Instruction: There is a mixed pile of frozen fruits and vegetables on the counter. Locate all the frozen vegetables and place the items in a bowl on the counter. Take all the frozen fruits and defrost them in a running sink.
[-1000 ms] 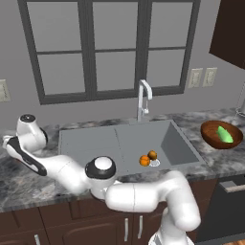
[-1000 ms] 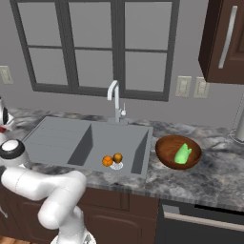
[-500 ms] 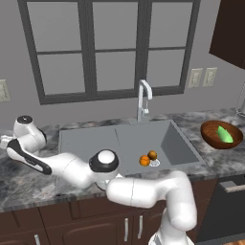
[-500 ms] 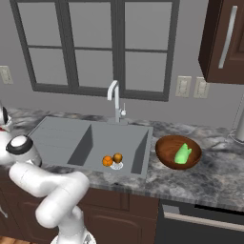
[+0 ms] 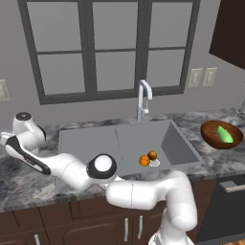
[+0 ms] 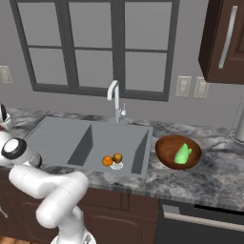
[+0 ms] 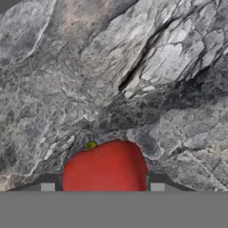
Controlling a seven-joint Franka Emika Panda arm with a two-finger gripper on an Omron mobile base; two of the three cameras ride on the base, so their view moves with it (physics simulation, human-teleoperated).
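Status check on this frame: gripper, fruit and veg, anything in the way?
Gripper closed around red bell pepper on the counter. One orange ball and one brown ball in the sink, green piece in the bowl. Nothing obstructing.

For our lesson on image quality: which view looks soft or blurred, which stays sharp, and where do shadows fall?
Hand view: the counter veins look smeared and soft, the red bell pepper has fuzzy edges. Left base view: sharper, with one inner wall of the sink shaded darker. Right base view: sharp too, even flat light, no glare on the bowl.
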